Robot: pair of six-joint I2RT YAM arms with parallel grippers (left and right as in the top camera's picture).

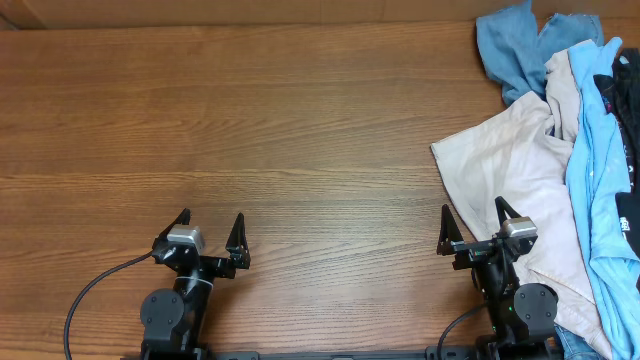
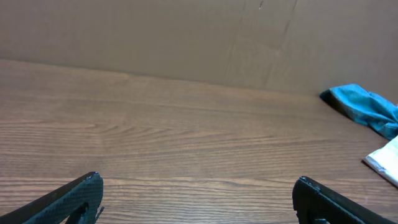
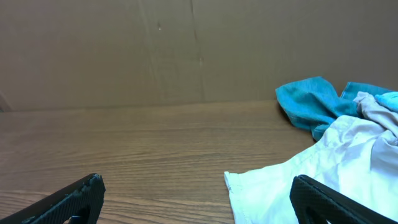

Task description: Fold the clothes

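**Start Condition: Both Arms Parked, Clothes Unfolded**

**Overhead view.** The left gripper [image 1: 211, 218] sits near the front edge of the worktop [image 1: 250, 120], left of centre. Its fingers are spread wide and hold nothing. The right gripper [image 1: 472, 210] sits near the front edge towards the right, with its fingers also spread wide and empty. The clothes lie in a loose pile along the right edge, from the far right corner to the front. A beige garment [image 1: 510, 170] spreads furthest inward. The sky-blue T-shirt [image 1: 595, 170] lies crumpled over its right side. A dusty blue garment [image 1: 510, 50] occupies the far right corner, and a black garment [image 1: 625, 110] lies at the right edge.

**Left wrist view.** Both fingertips [image 2: 74, 199] stand apart over bare wood. The dusty blue garment [image 2: 364, 109] lies far right, well clear.

**Right wrist view.** The fingers [image 3: 68, 202] stand apart. The beige garment [image 3: 311, 180] lies just ahead of the right finger; contact cannot be determined.
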